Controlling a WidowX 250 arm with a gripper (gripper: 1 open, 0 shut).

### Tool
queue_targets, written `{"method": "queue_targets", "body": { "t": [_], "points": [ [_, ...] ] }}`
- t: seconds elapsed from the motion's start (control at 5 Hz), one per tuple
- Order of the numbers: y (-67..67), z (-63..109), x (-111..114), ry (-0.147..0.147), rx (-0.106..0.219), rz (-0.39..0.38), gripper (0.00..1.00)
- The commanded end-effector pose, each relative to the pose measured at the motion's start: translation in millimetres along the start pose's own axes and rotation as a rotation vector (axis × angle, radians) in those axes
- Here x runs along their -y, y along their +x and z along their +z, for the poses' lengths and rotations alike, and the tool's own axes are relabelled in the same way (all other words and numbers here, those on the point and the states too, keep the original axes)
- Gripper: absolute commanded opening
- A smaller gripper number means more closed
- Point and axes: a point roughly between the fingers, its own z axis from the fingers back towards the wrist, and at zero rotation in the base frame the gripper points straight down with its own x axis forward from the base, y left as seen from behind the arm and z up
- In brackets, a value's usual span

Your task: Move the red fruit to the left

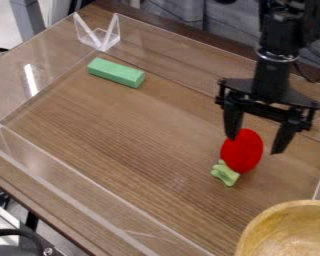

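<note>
Over the red fruit the gripper is hanging, fingers spread wide either side (stem end lying on the tabletop).

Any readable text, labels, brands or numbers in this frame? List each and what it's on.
None: no readable text anywhere.
Glossy red egg-shaped toy fruit: no label.
Flat green rectangular block: plain.
Black robot gripper: no markings legible.
Pale wooden bowl: plain.
</note>
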Motion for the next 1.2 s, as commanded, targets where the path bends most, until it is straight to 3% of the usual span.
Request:
{"method": "queue_targets", "body": {
  "t": [0.0,0.4,1.0],
  "points": [
    [10.9,8.4,-13,-0.009,0.048,-0.027,1.00],
    [17.0,15.2,19,-0.018,0.071,0.027,1.00],
    [22.7,7.4,2,-0.002,0.059,-0.074,1.00]
  ]
}}
